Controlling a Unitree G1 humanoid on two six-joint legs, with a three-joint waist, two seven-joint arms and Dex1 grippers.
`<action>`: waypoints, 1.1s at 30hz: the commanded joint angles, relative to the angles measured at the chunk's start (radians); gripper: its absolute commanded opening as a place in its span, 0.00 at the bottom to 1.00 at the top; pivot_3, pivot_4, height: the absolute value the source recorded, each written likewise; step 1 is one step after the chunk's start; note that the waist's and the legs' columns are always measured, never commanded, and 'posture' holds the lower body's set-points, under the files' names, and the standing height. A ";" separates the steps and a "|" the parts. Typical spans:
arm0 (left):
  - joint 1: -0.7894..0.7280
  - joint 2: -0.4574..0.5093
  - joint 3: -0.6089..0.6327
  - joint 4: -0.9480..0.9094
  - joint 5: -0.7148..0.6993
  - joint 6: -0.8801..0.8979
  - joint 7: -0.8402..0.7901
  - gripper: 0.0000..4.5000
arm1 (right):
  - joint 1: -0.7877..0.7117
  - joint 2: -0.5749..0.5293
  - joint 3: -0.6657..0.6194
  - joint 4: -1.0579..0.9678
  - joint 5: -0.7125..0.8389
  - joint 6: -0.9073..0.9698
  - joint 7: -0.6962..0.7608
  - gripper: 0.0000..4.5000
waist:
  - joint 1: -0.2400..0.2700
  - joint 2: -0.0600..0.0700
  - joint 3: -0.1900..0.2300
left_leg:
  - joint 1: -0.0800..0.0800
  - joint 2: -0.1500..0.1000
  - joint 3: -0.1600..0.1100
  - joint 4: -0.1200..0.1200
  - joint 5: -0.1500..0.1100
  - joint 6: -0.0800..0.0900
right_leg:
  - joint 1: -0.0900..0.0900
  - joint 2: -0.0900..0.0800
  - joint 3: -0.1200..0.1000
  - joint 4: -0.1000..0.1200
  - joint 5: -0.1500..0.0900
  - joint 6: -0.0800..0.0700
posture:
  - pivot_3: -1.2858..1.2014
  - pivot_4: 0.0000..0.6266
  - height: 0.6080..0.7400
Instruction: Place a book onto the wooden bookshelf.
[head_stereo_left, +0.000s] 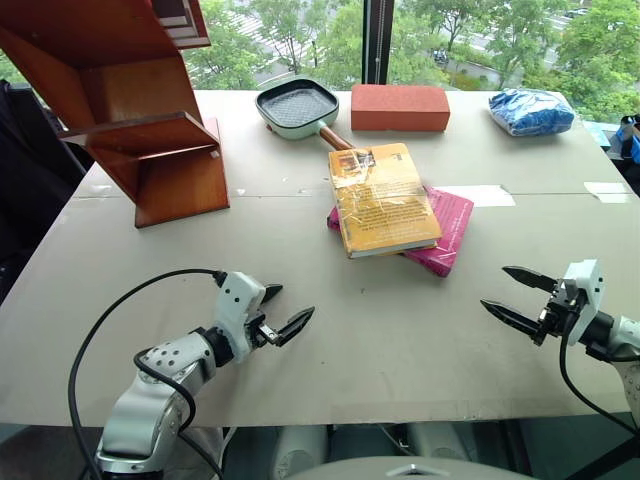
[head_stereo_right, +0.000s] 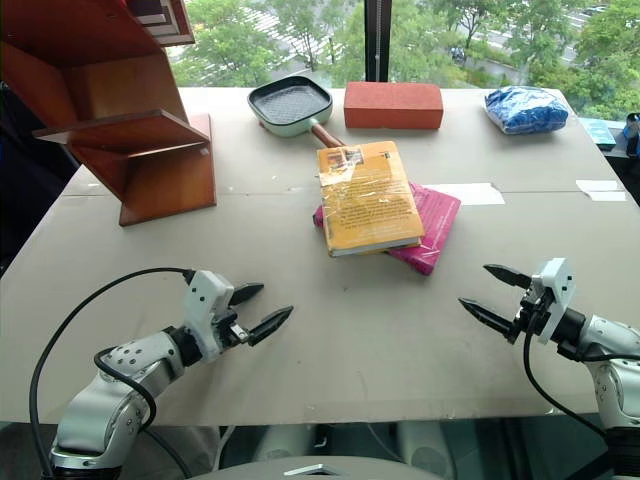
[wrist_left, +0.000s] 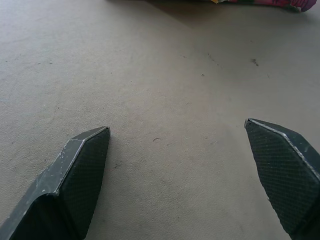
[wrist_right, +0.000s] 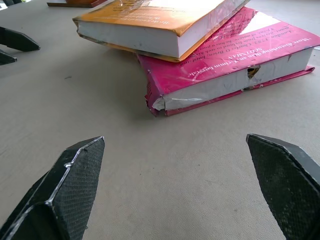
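On the grey worktop (head_stereo_left: 300, 350), as seen from the head camera, the book (head_stereo_left: 383, 198) lies flat near the middle, stacked crosswise on a magenta-pink book (head_stereo_left: 447, 232) and covering most of it. The wooden bookshelf (head_stereo_left: 140, 120) stands at the far left corner, its slanted panels and open compartments facing the middle. Along the far edge sit a pale green square pan (head_stereo_left: 297, 107), its handle reaching toward the book, a red brick-like block (head_stereo_left: 400, 107) just beside the pan, and a blue crinkled bag (head_stereo_left: 531, 110) toward the far right corner. The left gripper (head_stereo_left: 281, 312) hovers near the near edge on the left, fingers spread and holding nothing. The right gripper (head_stereo_left: 514, 294) hovers near the near edge on the right, fingers likewise spread and empty, pointing toward the middle. Both grippers are well apart from the books. From the left wrist camera, two black fingertips (wrist_left: 82, 172) stand wide over bare worktop. From the right wrist camera, the fingertips (wrist_right: 65, 192) are spread wide, with the two stacked books lying ahead and the yellow-orange one resting on top.
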 joint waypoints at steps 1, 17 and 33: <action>-0.012 0.016 0.017 0.001 -0.005 -0.015 -0.002 0.99 | -0.012 -0.009 -0.018 -0.003 0.006 -0.022 0.017 1.00 | 0.000 0.000 0.000 | 0.000 0.000 0.000 0.000 0.000 0.000 | 0.000 0.000 0.000 0.000 0.000 0.000 | 0.52 0.24 1.00; -0.054 0.025 0.029 0.026 -0.034 0.010 -0.008 0.99 | 0.004 0.007 -0.027 -0.033 0.017 -0.028 0.014 1.00 | 0.000 0.000 0.000 | 0.000 0.000 0.000 0.000 0.000 0.000 | 0.000 0.000 0.000 0.000 0.000 0.000 | 0.52 0.24 1.00; -0.332 -0.137 0.065 0.170 -0.271 0.269 0.075 0.99 | 0.095 -0.051 -0.142 -0.312 0.242 0.136 0.003 1.00 | 0.006 -0.001 0.000 | -0.001 -0.001 -0.001 0.002 0.000 0.000 | 0.001 0.001 -0.001 0.001 0.002 0.002 | 0.52 0.24 1.00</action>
